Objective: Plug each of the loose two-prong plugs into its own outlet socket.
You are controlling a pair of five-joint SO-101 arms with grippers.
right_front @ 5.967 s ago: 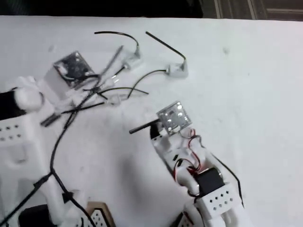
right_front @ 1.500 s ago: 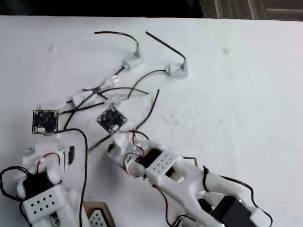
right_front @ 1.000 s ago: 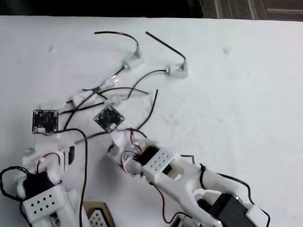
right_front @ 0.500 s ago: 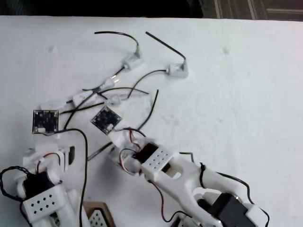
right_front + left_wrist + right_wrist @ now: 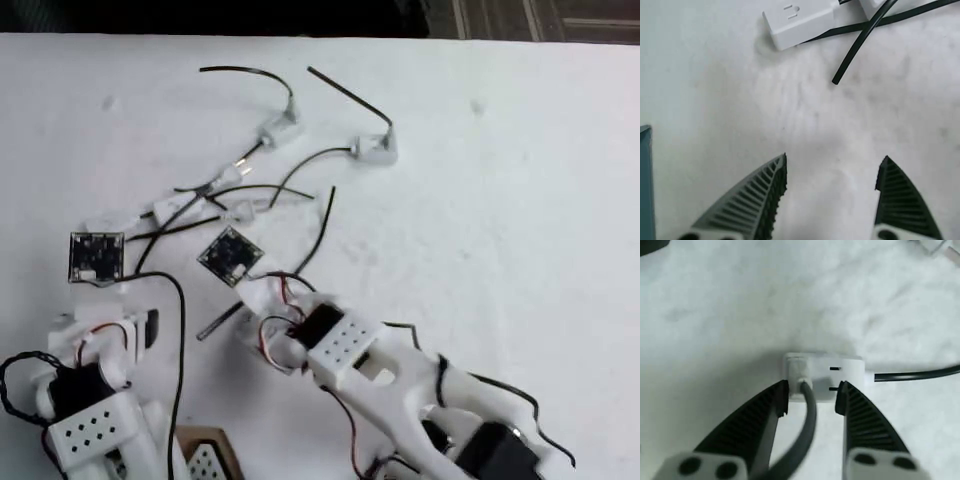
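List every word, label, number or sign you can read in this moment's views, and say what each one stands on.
None can be read in any view.
White block, left wrist view: slot-like marks only, no lettering.
Corded outlet block, right wrist view: two slots, no lettering.
Square circuit board and tilted circuit board, high view: any markings are too small to read.
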